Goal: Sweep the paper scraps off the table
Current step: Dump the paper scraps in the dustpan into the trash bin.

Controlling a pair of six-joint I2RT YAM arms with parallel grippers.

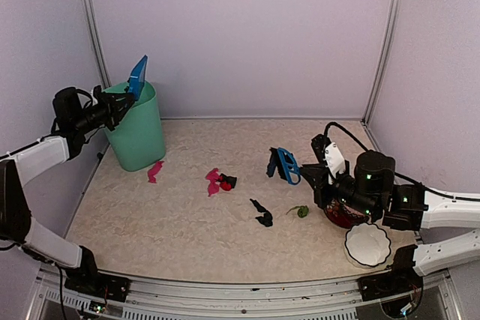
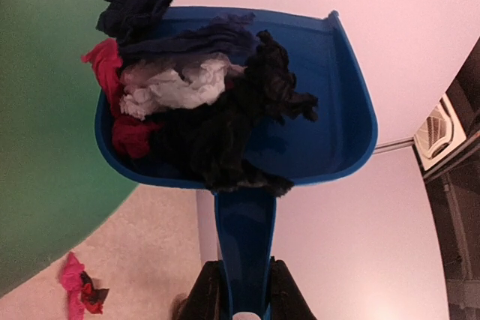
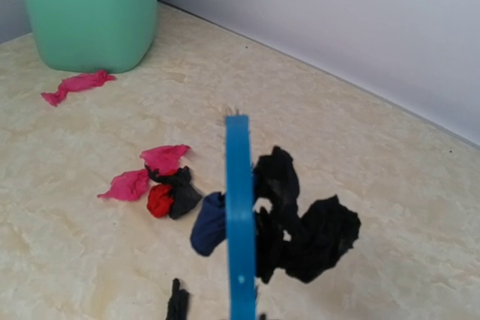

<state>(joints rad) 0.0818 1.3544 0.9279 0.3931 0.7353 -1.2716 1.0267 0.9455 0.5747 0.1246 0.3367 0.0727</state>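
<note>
Pale walls close in the beige table point(image 1: 187, 237), where a green bin point(image 1: 137, 129) stands. Over the bin's rim, the left gripper point(image 2: 241, 294) is clamped tight on the handle of the blue dustpan point(image 2: 322, 118), heaped with paper scraps point(image 2: 195, 103). Well right of the bin, the right gripper point(image 1: 306, 174) pinches the blue brush point(image 1: 285, 164). More pink, red and black scraps lie on the table between bin and brush.
</note>
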